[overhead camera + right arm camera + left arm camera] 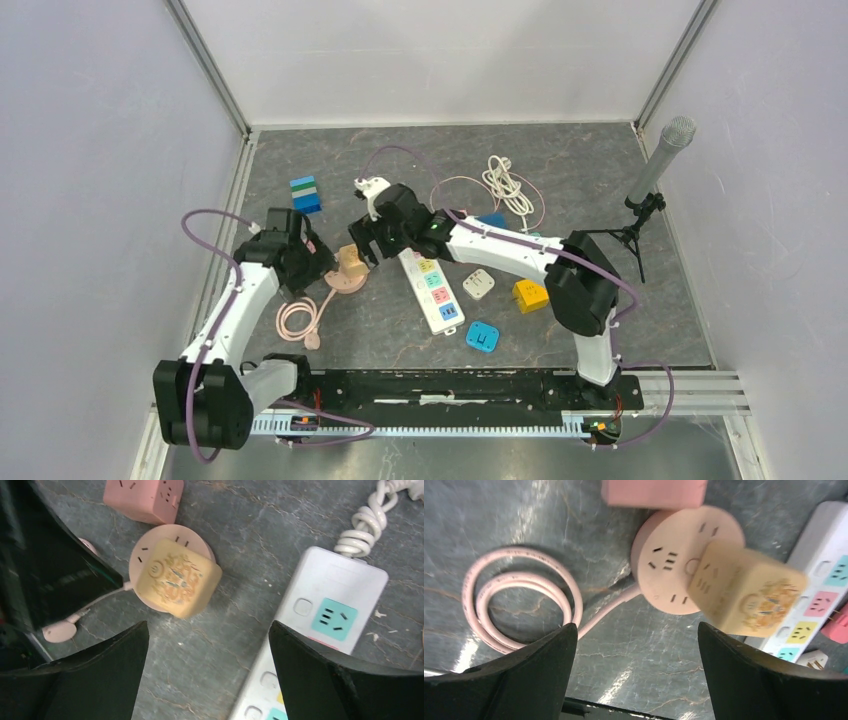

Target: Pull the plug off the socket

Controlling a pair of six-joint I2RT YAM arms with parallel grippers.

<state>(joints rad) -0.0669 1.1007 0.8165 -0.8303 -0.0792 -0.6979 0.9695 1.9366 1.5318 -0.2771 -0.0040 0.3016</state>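
Observation:
A round pink socket with a coiled pink cord lies on the grey table. A tan cube plug with a printed top is plugged into it. It shows in the left wrist view on the socket, and in the right wrist view on the socket. My left gripper is open, just left of the socket, above bare table. My right gripper is open, just right of the plug, holding nothing.
A pink cube socket sits behind the round one. A white power strip with coloured outlets lies right of the plug. Small adapters, white, yellow and blue, lie further right. A microphone stands at the far right.

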